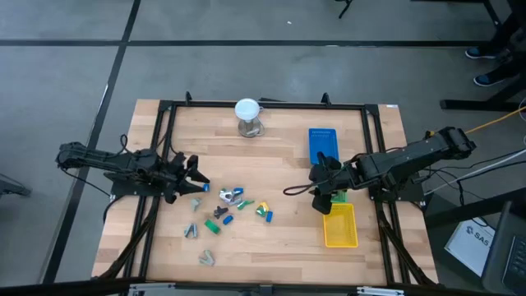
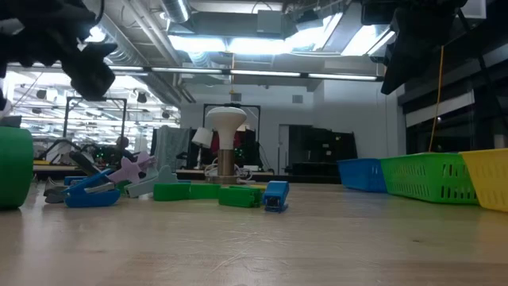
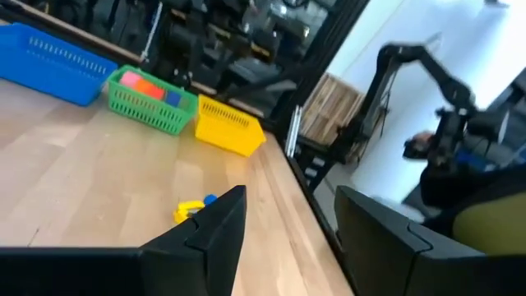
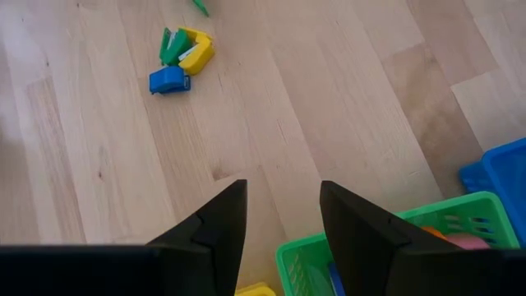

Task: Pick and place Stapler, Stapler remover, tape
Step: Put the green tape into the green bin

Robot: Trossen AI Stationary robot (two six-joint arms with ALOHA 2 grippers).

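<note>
My left gripper (image 1: pixel 197 178) (image 3: pixel 288 201) hovers open and empty at the left edge of the pile. My right gripper (image 1: pixel 319 191) (image 4: pixel 283 193) is open and empty, above the table just left of the green basket (image 1: pixel 337 198) (image 4: pixel 345 247). Orange and pink tape pieces (image 3: pixel 141 85) (image 4: pixel 460 241) lie inside that basket. Slim green, blue and yellow staplers (image 1: pixel 242 201) (image 4: pixel 181 53) (image 2: pixel 208 191) lie scattered mid-table. Grey stapler removers (image 1: pixel 191 231) lie at the near-left side of the pile.
A blue basket (image 1: pixel 323 143) sits beyond the green one and a yellow basket (image 1: pixel 339 225) nearer than it, all on the table's right. A white-topped stand (image 1: pixel 247 116) is at the far edge. Bare wood lies between pile and baskets.
</note>
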